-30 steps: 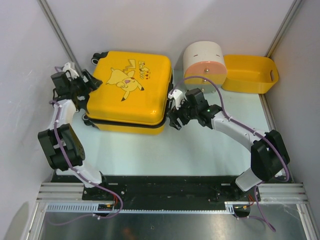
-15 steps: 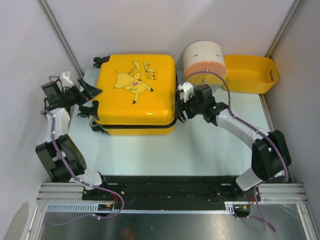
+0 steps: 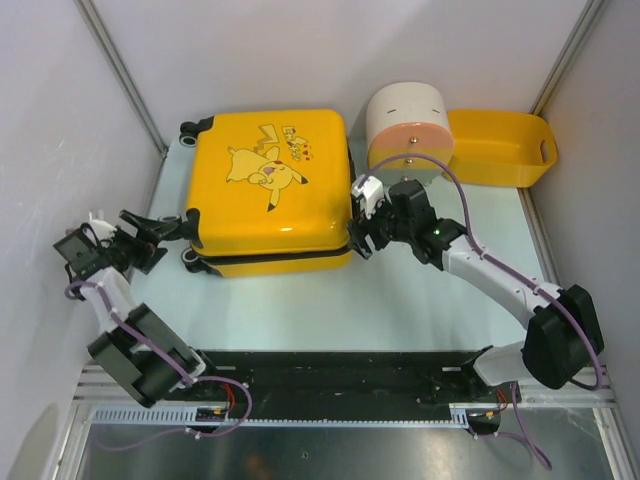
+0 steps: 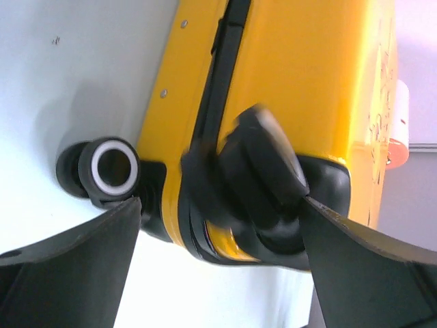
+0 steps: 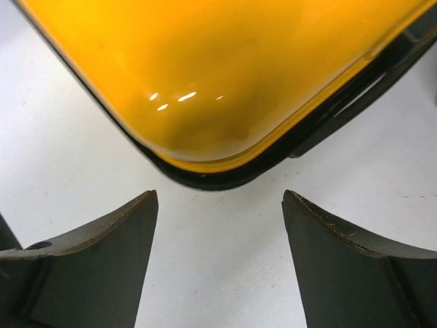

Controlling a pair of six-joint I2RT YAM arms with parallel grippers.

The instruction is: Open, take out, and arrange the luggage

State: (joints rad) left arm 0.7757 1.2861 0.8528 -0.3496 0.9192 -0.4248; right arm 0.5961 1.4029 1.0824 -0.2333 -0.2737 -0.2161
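Luggage (image 3: 270, 190) lies closed between left pincer (image 3: 170, 238) and right pincer (image 3: 357, 218), both spread.

Pale table (image 3: 400, 300) carries the luggage (image 3: 270, 190), round box (image 3: 405, 110), yellow basket (image 3: 498, 172)

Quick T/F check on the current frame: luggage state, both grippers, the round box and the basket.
1. The luggage lies shut on the table with its cartoon print facing up. True.
2. The right gripper is clamped on a corner of the luggage. False: its jaws are open, and the corner lies just ahead of the fingers, not between them.
3. The left gripper is open at the wheel end of the luggage. True.
4. The round box sits inside the yellow basket. False: it stands beside the basket, between it and the luggage.
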